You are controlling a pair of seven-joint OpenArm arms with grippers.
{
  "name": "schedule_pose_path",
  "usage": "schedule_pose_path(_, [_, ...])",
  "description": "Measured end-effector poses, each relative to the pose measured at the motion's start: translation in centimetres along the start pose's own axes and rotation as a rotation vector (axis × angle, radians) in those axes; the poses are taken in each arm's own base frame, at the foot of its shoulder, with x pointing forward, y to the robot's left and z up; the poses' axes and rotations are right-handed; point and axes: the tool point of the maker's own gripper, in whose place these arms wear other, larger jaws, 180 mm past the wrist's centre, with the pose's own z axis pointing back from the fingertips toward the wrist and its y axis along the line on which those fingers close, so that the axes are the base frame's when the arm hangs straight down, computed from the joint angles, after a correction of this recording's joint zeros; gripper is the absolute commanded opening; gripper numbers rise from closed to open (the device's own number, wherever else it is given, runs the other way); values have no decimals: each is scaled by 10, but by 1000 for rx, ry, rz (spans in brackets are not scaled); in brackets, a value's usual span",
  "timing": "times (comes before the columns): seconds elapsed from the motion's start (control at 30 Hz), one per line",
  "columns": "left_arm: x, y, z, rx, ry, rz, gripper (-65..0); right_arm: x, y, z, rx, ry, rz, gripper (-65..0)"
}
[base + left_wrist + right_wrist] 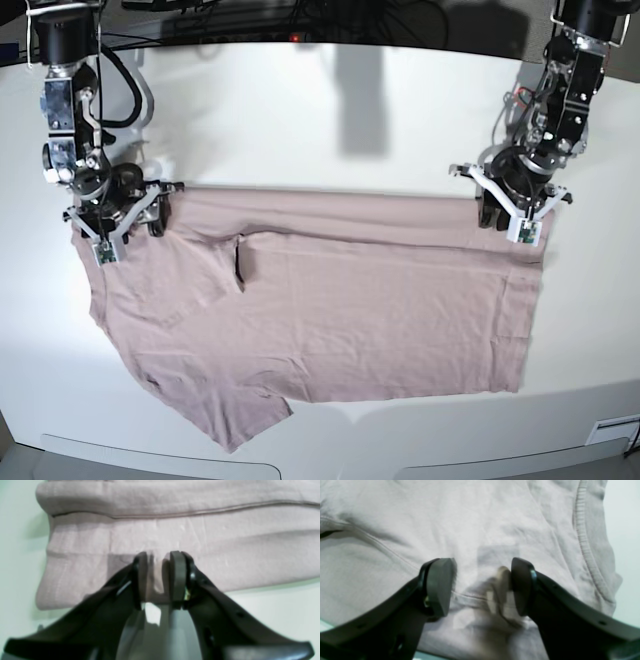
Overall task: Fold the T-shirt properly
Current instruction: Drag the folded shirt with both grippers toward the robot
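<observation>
A white table (330,110) with a rounded far edge carries the load. Directly on it lies the pink-mauve T-shirt (350,310), spread from nine o'clock to three o'clock, its top strip folded over, one sleeve reaching toward seven o'clock

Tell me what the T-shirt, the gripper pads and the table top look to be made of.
T-shirt: soft thin knit, probably cotton jersey, matte; it creases easily and has a ribbed collar.
Pads on the left gripper and right gripper: dull grey, likely rubber; the arms behind them look like black moulded plastic.
Table: smooth pale surface with a slight sheen, perhaps laminate; hard to say.
</observation>
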Motion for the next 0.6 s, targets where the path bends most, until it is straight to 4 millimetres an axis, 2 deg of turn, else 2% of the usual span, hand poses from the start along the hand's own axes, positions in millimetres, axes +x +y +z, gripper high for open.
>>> schedule_pose_path(0.2, [-10,-8,12,-8,-80,12,-491,-16,11,17,-23,4,29,-279])
schedule_pose_path(0.33, [-23,-9,26,-8,-85,31,-491,-31,9,33,-36,19,20,-279])
schedule_pose_path(0.6, [-61,15,70,63,-49,154,-491,-64,-8,64,-77,65,-37,-279])
